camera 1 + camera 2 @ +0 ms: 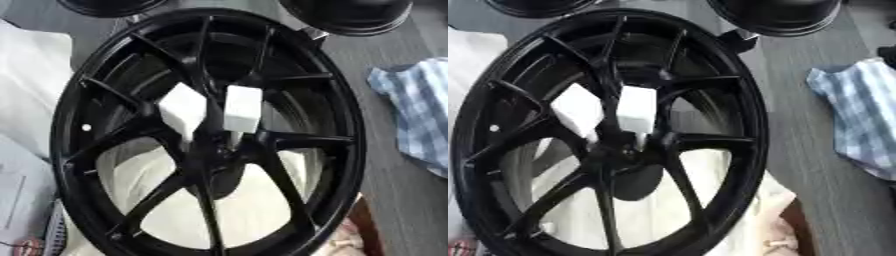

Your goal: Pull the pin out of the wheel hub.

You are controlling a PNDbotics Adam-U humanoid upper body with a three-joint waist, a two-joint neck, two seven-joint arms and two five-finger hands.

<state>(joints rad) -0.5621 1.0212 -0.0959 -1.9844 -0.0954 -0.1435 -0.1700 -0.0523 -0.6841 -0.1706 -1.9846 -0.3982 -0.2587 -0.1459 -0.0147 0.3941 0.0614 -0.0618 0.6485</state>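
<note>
Hands cannot be made out in either view, so their state cannot be told. Left eye view: the wheel stands tilted and fills the picture, with two white blocks [243,108] side by side at its hub [210,150]; no pin can be distinguished there. Right eye view: a blue checked cloth [859,110] lies right of the wheel on the grey floor [815,190].
</note>
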